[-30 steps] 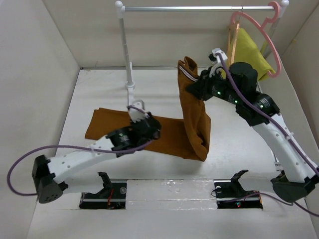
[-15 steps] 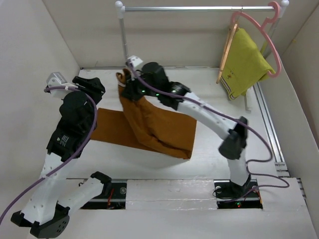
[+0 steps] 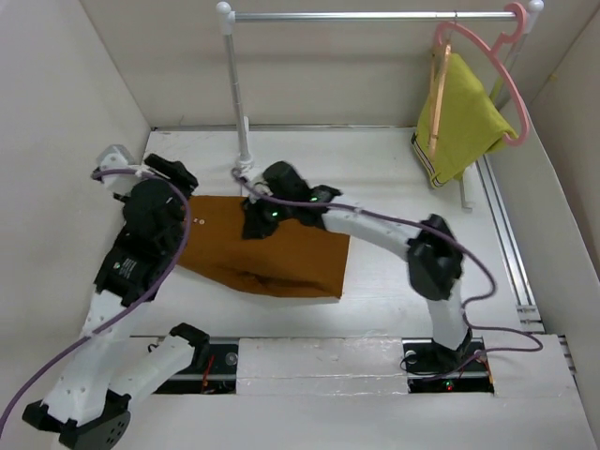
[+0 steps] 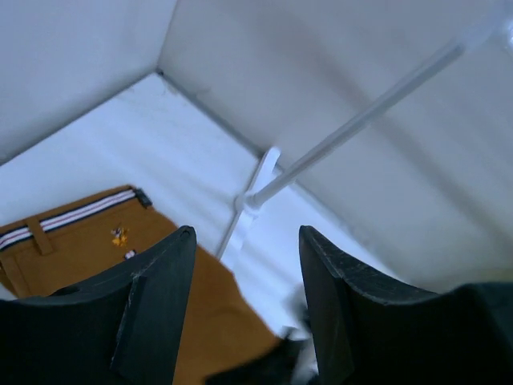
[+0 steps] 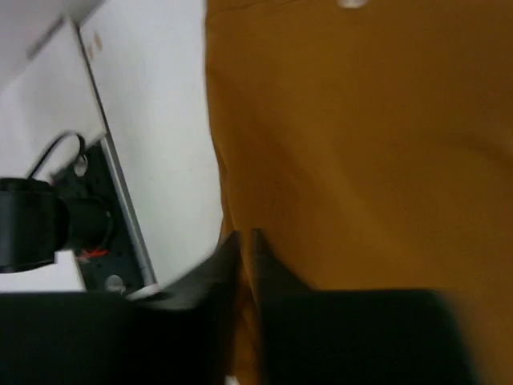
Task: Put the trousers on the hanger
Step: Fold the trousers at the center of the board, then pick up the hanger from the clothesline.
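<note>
**Trousers flat on table, hanger not yet reached**

L gripper [image 4: 246, 237]: raised near the left wall [image 3: 66, 131], above the trousers' left end. Jaws apart, nothing btwn them. Striped waistband [image 4: 72, 218] shows below it.

The trousers [image 3: 281, 258]: folded, lying flat on the table [image 3: 403, 197], left of centre. Waist end is at the left, and the near edge has a small wrinkle.

R gripper [image 3: 255, 223]: arm stretched across, tip held above the cloth's far edge. Jaws nearly together with only a thin sliver of brown btwn them. Looks free of the cloth, but the wrist view is too blurry to be sure.

Rack post [image 3: 236, 84] stands just behind the trousers, w/ its foot close to the R gripper.

The hanger [image 3: 435, 89]: far right, hooked on the rail [image 3: 375, 15]. It hangs beside a pink hanger [image 3: 497, 70] w/ a yellow-green garment [image 3: 464, 117] next to it. Well apart from the trousers.

Step, as I read it: lay-out/regrip stage, w/ nothing on the hanger yet. Next move prob. calls for a firm grip on the cloth, then a lift and carry rightward.

Room: mid and right table open for the carry. Left side is tight, w/ wall, post and L arm all close. The hanger corner is crowded by the garment, pink hanger and right wall.
</note>
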{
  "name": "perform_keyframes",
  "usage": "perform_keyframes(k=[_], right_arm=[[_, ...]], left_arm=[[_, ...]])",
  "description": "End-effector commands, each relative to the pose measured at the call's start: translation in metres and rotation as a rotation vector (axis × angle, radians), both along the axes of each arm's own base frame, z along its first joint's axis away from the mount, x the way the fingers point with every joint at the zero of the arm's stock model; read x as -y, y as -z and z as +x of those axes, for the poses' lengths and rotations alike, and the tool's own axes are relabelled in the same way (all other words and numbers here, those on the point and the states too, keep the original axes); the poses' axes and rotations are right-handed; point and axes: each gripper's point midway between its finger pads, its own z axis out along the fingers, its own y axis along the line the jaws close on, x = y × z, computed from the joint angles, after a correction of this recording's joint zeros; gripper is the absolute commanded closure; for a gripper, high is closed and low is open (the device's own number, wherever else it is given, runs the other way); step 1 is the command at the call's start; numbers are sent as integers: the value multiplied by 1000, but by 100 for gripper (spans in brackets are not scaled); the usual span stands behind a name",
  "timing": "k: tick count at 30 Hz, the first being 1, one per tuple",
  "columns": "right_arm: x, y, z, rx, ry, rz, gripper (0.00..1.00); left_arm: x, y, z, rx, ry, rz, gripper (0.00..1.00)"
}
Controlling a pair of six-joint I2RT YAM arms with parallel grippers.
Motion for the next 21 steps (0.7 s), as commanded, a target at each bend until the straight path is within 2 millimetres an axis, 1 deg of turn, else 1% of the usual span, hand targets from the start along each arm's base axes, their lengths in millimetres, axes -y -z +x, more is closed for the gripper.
perform_keyframes(k=[1,2,3,4,5,6,7,8,9,10,11,12,13,14,15,16,17,18,19,20,21], right_arm=[[64,-94,26,218,84,161,98],[77,-83,18,206,85,122,100],[96,-89,14,220,105,110,100],[106,-81,6,226,91,83,100],[133,-45,2,171,123,-14,100],[148,-39,4,174,159,-46,100],[163,-52,0,190,170,-25,100],[176,-54,5,189,194,-22,100],[184,-66,4,207,202,-9,100],[192,-88,4,262,201,8,97],[199,-95,0,255,204,-18,89],[201,-123,7,336,210,-6,80],[207,-131,11,359,220,-12,69],[209,-132,9,355,219,-25,61],[214,-133,15,352,228,-22,60],[218,-137,18,360,238,-25,67],[225,-144,17,368,258,-26,79],[233,-158,21,391,288,-12,87],[247,-187,33,441,341,30,100],[260,-208,35,472,375,56,100],[271,-223,43,491,408,66,100]], left_arm=[[34,92,28,-259,126,88,49],[50,113,33,-306,202,77,49],[59,130,37,-334,221,53,49],[70,165,43,-401,258,44,50],[82,178,46,-423,311,13,50],[87,188,53,-430,322,-13,50],[92,214,57,-491,340,-16,51],[97,225,59,-521,371,-44,53],[92,238,60,-559,353,-59,55],[75,262,63,-620,297,-74,59],[68,273,62,-641,297,-102,60],[58,281,66,-642,279,-117,61],[29,304,59,-683,206,-150,62],[18,311,57,-689,180,-173,62],[7,317,55,-687,150,-208,62],[0,327,49,-698,145,-235,62],[-12,330,47,-691,129,-283,62],[-17,335,43,-699,115,-304,62],[-20,349,34,-734,101,-330,62],[-21,356,29,-754,114,-376,62],[-18,364,24,-777,120,-387,62]])
